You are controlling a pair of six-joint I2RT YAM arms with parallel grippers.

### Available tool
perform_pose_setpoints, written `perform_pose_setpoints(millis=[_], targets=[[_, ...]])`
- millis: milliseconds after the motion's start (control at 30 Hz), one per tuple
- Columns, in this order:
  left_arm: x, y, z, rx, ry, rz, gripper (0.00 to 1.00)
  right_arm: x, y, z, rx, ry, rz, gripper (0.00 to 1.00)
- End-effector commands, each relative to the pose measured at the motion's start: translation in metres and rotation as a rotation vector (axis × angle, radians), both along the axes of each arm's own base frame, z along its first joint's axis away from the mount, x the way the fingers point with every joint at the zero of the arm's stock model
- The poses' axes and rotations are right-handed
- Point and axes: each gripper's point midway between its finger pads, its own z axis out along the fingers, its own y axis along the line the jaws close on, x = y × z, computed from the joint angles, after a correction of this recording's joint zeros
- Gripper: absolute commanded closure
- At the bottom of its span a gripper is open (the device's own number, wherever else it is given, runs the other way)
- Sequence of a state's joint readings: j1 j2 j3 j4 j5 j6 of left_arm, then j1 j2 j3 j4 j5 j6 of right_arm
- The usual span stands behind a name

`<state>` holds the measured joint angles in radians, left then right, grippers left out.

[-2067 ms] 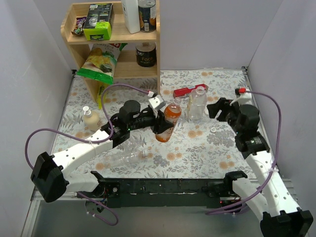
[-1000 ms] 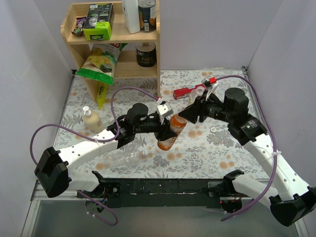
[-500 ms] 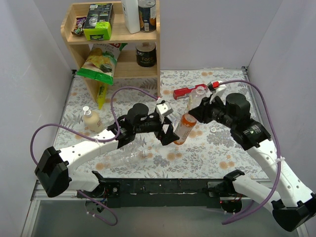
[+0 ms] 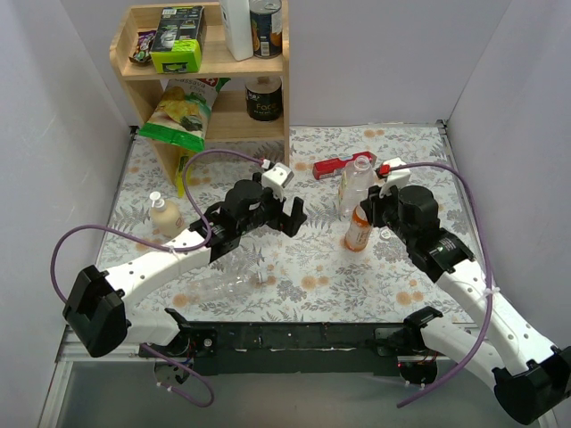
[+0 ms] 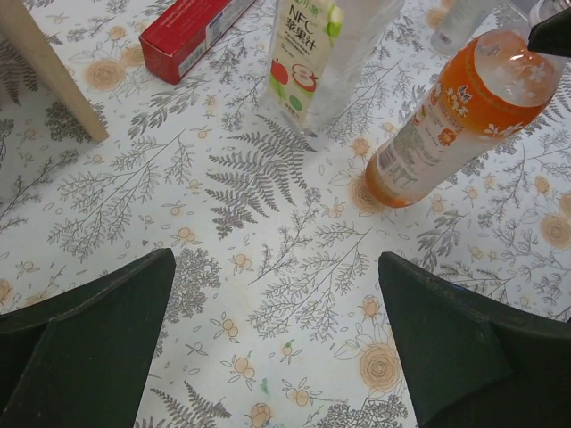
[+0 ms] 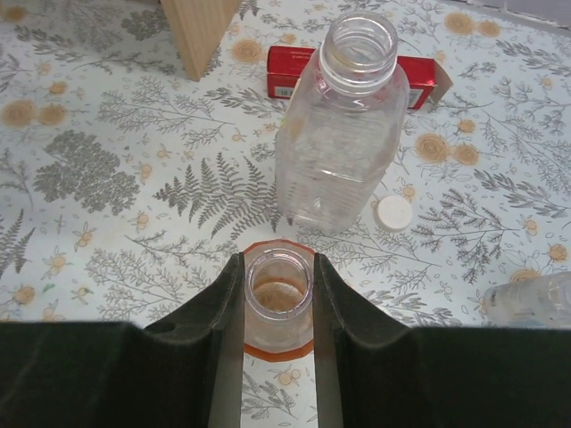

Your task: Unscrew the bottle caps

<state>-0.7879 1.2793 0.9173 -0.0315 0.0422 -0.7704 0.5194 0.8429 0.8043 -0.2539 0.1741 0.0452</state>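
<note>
The orange-liquid bottle is upright on the floral cloth, its neck open with no cap. My right gripper is shut on that neck from the right. Just behind it stands a colourless bottle, also uncapped. A loose white bottle cap lies on the cloth beside the colourless bottle. My left gripper is wide open with nothing in it, left of the orange bottle and apart from it.
A red box lies behind the bottles. The wooden shelf with tins and snack bags fills the back left. A small capped cream bottle stands far left. A clear bottle lies near the front edge.
My left gripper opened, let go of the orange bottle and drew back left. The right gripper closed on its neck, carried it right and stood it upright by the colourless bottle.
</note>
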Motion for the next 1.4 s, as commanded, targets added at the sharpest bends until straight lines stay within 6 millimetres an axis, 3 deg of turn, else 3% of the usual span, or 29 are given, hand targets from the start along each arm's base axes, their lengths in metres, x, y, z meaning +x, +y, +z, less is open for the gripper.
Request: perform_pose_setpoints(millis=[0, 500, 633, 700, 733, 767, 933, 1067, 1100, 1167, 1200, 1267, 1367], targets=[[0.02, 0.012, 0.011, 0.01, -0.02, 0.121, 0.02, 0.022, -0.004, 0.021, -0.002, -0.122, -0.059, 0.99], [0.021, 0.009, 0.002, 0.033, -0.012, 0.104, 0.02, 0.026, -0.005, -0.009, -0.049, -0.107, -0.058, 0.98], [0.021, 0.009, 0.004, 0.028, -0.012, 0.1, 0.02, 0.023, -0.006, -0.003, -0.042, -0.096, -0.06, 0.53], [0.02, 0.009, 0.006, 0.026, -0.014, 0.095, 0.02, 0.021, -0.005, 0.001, -0.034, -0.091, -0.056, 0.46], [0.019, 0.008, 0.006, 0.02, -0.011, 0.093, 0.02, 0.021, -0.005, 0.007, -0.03, -0.097, -0.056, 0.25], [0.019, 0.007, 0.008, 0.016, -0.012, 0.09, 0.02, 0.021, -0.005, 0.011, -0.027, -0.103, -0.055, 0.2], [0.02, 0.012, 0.021, -0.023, -0.022, 0.096, 0.02, 0.018, -0.002, 0.035, 0.019, -0.12, -0.048, 0.1], [0.029, 0.027, 0.035, -0.067, -0.03, 0.136, 0.02, 0.009, 0.003, 0.077, 0.112, -0.189, -0.019, 0.08], [0.035, 0.034, 0.04, -0.098, -0.015, 0.141, 0.02, 0.004, 0.011, 0.096, 0.15, -0.215, 0.024, 0.09], [0.045, 0.044, 0.05, -0.141, -0.014, 0.166, 0.02, -0.003, 0.025, 0.111, 0.206, -0.217, 0.077, 0.09], [0.052, 0.055, 0.055, -0.175, 0.002, 0.178, 0.02, -0.013, 0.04, 0.123, 0.239, -0.222, 0.147, 0.09], [0.061, 0.063, 0.06, -0.202, 0.009, 0.193, 0.02, -0.021, 0.066, 0.123, 0.274, -0.188, 0.227, 0.11], [0.07, 0.079, 0.061, -0.202, 0.006, 0.245, 0.02, -0.049, 0.116, 0.113, 0.291, -0.128, 0.398, 0.12]])
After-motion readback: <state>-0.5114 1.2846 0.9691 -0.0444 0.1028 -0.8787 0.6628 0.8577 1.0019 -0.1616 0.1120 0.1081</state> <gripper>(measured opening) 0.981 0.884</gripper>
